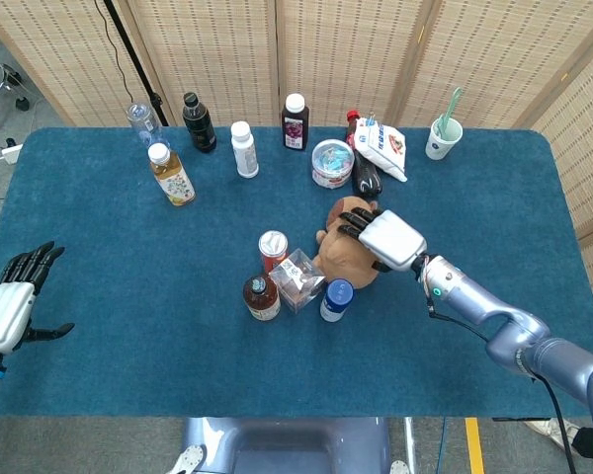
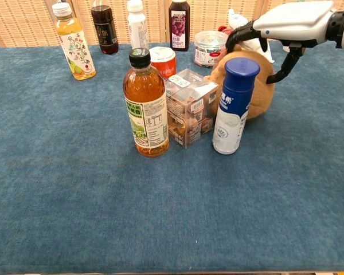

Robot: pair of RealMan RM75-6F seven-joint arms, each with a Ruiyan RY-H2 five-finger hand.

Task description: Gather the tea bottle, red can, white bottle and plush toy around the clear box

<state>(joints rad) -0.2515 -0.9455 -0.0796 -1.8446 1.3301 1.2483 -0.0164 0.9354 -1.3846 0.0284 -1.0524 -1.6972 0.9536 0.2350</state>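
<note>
Now the right hand [image 1: 383,237] rests, fingers spread, over the plush toy [image 1: 344,259] beside the clear box [image 1: 298,279]

The clear box [image 2: 188,106] sits on the desk [image 2: 74,189], turned with a corner to the front, with brown contents showing through its walls. The tea bottle [image 2: 146,105], amber with a black cap and green label, stands upright just left of it. The red can [image 2: 163,61] stands behind the box. The white bottle [image 2: 234,105] with a blue cap stands upright just right of it. The brown plush toy [image 2: 258,77] lies behind the white bottle, close to the box.
</note>
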